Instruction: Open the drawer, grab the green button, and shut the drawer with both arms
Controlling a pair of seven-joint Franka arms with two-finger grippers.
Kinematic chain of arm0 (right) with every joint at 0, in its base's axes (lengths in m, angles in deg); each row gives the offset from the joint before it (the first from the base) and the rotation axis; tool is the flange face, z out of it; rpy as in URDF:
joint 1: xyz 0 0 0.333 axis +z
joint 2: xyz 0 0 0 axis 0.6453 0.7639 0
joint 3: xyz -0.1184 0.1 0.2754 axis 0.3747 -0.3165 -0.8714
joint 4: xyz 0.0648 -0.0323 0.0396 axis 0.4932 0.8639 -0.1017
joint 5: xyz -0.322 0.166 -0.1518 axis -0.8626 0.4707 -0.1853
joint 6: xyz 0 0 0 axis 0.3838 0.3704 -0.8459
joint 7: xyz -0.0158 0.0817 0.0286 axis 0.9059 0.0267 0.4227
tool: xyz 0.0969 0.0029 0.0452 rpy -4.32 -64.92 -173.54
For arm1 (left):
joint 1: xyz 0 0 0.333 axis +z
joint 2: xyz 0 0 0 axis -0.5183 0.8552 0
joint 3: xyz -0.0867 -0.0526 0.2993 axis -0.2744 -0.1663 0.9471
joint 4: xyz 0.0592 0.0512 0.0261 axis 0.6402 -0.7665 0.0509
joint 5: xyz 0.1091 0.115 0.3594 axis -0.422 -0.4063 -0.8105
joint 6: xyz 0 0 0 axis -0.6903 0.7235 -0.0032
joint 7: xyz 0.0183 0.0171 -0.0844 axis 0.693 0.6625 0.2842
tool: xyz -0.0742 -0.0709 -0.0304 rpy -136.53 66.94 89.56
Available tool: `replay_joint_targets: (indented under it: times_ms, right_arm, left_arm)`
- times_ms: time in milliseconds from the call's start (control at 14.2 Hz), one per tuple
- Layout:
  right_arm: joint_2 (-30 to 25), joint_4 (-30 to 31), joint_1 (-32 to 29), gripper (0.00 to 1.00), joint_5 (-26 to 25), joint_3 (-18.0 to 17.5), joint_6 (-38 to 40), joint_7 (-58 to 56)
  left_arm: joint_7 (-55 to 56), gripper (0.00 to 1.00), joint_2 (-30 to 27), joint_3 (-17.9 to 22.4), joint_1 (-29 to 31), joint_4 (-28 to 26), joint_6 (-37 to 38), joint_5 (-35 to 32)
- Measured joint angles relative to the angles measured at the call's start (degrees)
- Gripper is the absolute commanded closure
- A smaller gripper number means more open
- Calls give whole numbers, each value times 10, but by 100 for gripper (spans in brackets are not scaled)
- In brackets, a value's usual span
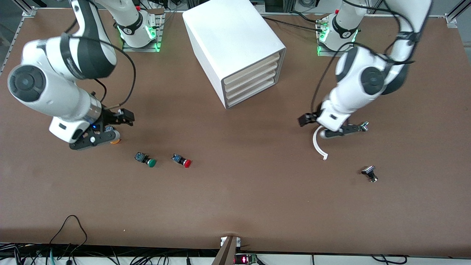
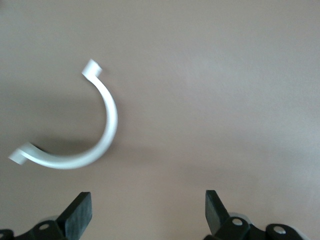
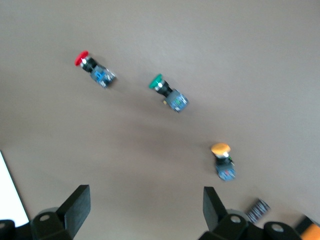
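The white cabinet (image 1: 235,44) stands at the middle of the table near the arms' bases, and all of its cream drawer fronts (image 1: 254,79) are shut. The green button (image 1: 147,160) (image 3: 167,92) lies on its side on the brown table, nearer the front camera than the cabinet and toward the right arm's end. My right gripper (image 1: 96,140) (image 3: 145,200) hangs open and empty over the table beside the orange button (image 1: 115,141) (image 3: 222,161). My left gripper (image 1: 344,131) (image 2: 148,205) is open and empty over bare table next to a white curved piece (image 1: 318,145) (image 2: 97,135).
A red button (image 1: 183,161) (image 3: 94,69) lies beside the green one, toward the left arm's end. A small black and silver part (image 1: 369,173) lies nearer the front camera than the left gripper. Cables run along the table's front edge.
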Motion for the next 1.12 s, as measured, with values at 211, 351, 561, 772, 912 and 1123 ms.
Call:
replay_joint_targets:
  times_ms: [211,351,561,772,912,1123]
  right_arm:
    - [-30,-2,-37,0,-44,-5,13,3]
    - [-41,-4,-87,0,-58,-13,15,0]
    - [-47,-28,-114,0,-58,-13,79,2]
    - [-68,-45,-114,0,-57,-9,115,7]
    - [-79,-45,-114,0,-36,-3,131,22]
    - [-82,-43,-115,0,-21,9,140,47]
  left_arm:
    - [-86,0,-19,38,15,59,115,-4]
    - [-92,0,-25,49,16,111,189,-37]
    - [-93,0,-33,54,16,180,280,-89]
    - [-104,0,-55,66,15,204,336,-108]
    - [-138,0,-70,91,13,206,353,-108]
    - [-161,0,-79,124,13,206,356,-100]
